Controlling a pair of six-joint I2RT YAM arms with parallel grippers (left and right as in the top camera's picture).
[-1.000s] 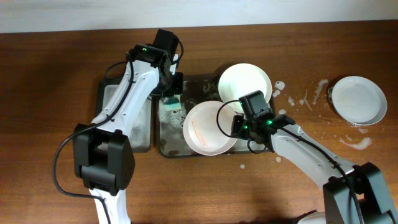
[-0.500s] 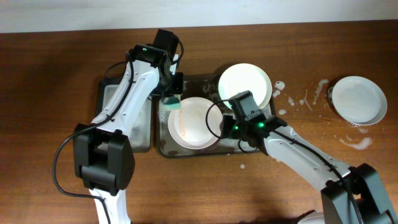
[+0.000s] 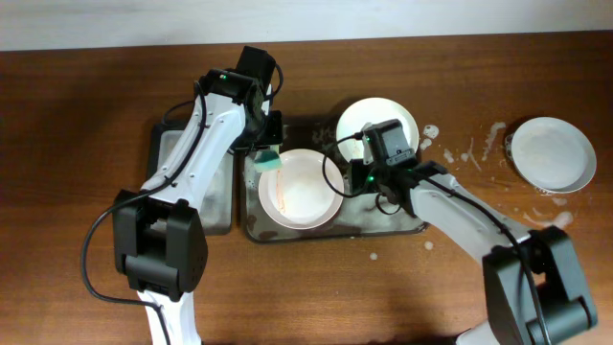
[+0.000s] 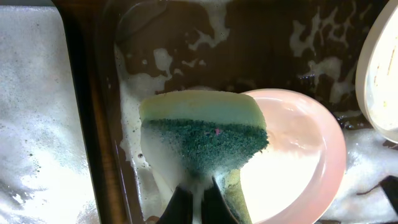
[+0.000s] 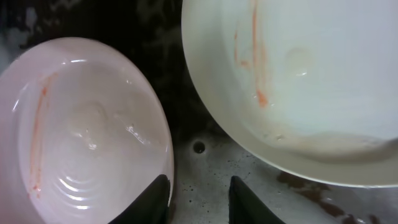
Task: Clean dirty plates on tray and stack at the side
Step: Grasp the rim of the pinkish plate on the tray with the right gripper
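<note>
The left hand (image 4: 198,202) is clamped on the green-and-yellow sponge (image 4: 205,134), which hangs over the far-left rim of the centre plate (image 3: 299,189) in the middle of the tray (image 4: 261,43). I cannot tell whether it touches. The right hand (image 5: 198,199) hovers empty, fingers apart, just beside that plate's right edge. To scrub well, I would pin that rim first, then press the sponge flat along the orange streak. A second plate (image 3: 378,129), also smeared, fills the tray's far-right corner. The third plate (image 3: 549,153) lies on the desk, well right of the tray.

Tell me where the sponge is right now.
Overhead, the sponge sits in the left gripper at the smeared plate's upper-left rim, over the tray's left side.
</note>
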